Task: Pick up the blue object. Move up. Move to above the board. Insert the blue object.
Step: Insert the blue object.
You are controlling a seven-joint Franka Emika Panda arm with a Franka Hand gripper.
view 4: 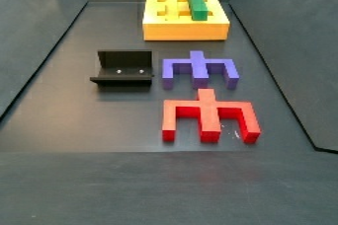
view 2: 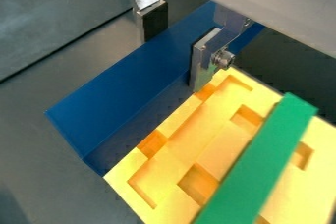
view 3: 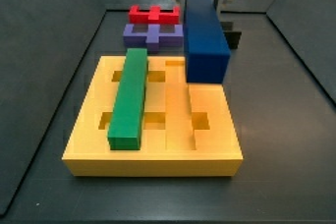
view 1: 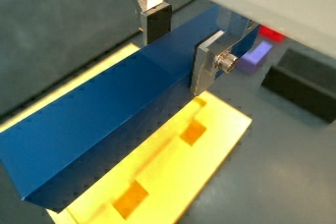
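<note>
1. We find the gripper point(view 1: 182, 41) above the far end of the board point(view 3: 92, 130), its two silver fingers point(view 1: 209, 63) clamped on the blue object point(view 1: 112, 110).
2. We judge the step in hand to be the insertion. The blue object is held level over the board in a side view point(view 3: 206, 41), alongside the green bar point(view 3: 129, 95) that already lies in a groove.
3. We should align the bar lengthwise with the free groove before descending, keep it clear of the green bar, and lower slowly so that no edge catches a groove wall.
4. We see the grip in a side view and in both wrist views; one also shows the fixture, the purple block and the red block.
5. We see in a side view the fixture point(view 4: 122, 69), the purple block point(view 4: 201, 68) and the red block point(view 4: 209, 115), well apart from the board point(view 4: 172, 27); there the gripper falls outside the frame and the blue object barely shows.
</note>
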